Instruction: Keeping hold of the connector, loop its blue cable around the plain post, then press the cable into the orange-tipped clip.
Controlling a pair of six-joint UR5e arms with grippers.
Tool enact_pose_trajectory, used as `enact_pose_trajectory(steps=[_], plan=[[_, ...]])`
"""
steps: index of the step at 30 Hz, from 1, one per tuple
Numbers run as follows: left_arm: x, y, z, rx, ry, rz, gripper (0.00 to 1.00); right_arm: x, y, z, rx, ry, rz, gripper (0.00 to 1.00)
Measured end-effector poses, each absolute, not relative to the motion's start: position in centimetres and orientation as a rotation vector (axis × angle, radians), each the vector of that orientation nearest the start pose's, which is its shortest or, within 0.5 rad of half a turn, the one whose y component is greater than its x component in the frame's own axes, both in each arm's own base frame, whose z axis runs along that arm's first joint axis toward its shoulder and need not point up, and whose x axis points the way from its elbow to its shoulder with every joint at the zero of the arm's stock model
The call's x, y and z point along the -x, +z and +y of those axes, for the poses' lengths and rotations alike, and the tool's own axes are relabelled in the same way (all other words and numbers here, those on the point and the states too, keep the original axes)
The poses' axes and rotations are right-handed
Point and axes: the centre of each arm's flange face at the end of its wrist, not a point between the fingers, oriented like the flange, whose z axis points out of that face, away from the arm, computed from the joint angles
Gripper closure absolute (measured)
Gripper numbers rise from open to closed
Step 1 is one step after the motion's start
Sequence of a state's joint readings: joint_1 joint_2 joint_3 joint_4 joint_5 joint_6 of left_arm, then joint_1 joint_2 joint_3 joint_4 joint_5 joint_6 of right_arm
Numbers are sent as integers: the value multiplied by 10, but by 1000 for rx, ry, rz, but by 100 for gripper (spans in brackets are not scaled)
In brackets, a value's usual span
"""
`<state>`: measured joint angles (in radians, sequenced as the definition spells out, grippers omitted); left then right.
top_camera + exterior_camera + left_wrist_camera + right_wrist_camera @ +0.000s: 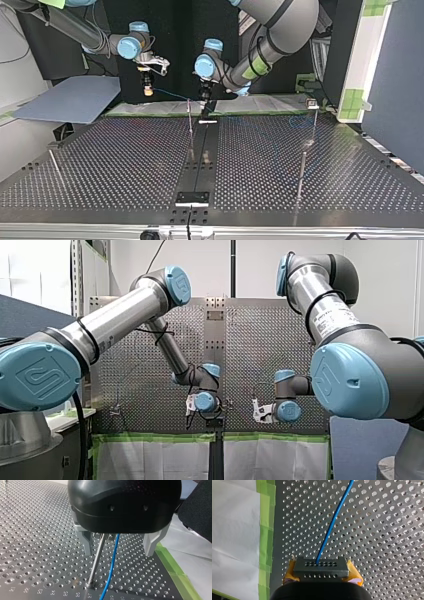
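Note:
In the right wrist view my right gripper (pixel 322 573) is shut on a dark grey connector (pixel 321 567), with yellow pads (pixel 355 574) on both sides of it. The blue cable (pixel 332 522) leaves the connector and runs ahead over the perforated plate. In the left wrist view my left gripper (pixel 118 551) is open, its metal fingers (pixel 85 542) astride a plain steel post (pixel 97 561) and the blue cable (pixel 112 563), which hangs just beside the post. In the top view my right gripper (pixel 147 86) is at the left, my left gripper (pixel 206 100) by the post (pixel 190 120).
Thin rods stand on the perforated table (pixel 125 165) at the top view's left (pixel 54 165) and right (pixel 301 172). A small fixture on a stem (pixel 312 104) stands at the far right; I cannot tell its tip colour. Green tape (pixel 175 567) and white paper edge the plate.

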<state>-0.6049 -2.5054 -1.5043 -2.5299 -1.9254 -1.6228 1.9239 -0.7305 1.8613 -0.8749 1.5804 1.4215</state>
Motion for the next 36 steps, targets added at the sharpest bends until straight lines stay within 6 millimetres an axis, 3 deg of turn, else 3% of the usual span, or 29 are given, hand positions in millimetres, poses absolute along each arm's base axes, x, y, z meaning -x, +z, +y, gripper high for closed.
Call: enact_pose_trajectory(steps=[36], plan=[[-487,-4,-457,-251,-142,1796,0,-320,-30,-475,-1730,1228,-1018,100]])
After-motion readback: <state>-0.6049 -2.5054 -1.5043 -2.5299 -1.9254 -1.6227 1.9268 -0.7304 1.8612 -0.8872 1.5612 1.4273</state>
